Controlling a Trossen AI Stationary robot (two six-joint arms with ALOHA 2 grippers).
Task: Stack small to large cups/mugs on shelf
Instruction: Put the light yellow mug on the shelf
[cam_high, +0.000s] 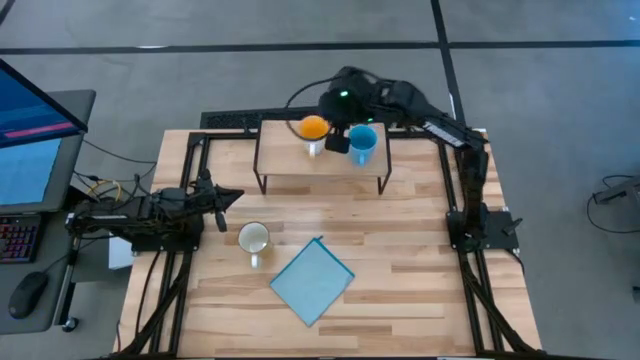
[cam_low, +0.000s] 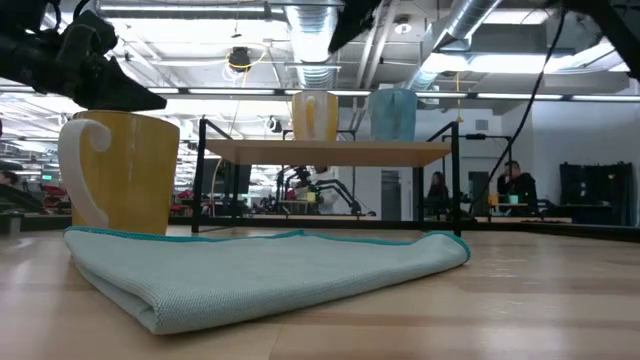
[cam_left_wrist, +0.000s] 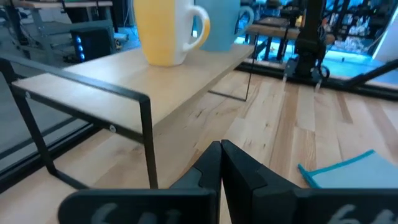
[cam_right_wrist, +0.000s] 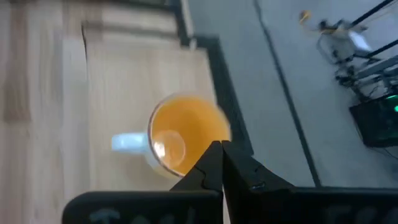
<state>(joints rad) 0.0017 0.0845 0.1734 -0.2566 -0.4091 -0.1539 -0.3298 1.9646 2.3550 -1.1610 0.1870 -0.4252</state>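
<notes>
Just under the right pincer (cam_high: 338, 138), jaws near shut and empty, the orange mug (cam_high: 313, 127) sits at the shelf (cam_high: 290, 160) back edge; we risk knocking it off.

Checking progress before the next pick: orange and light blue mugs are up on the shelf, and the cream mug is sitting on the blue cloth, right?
Not quite. In the high view the cream mug stands on the bare tabletop beside the blue cloth, not on it. The orange mug and light blue mug are on the shelf.
</notes>
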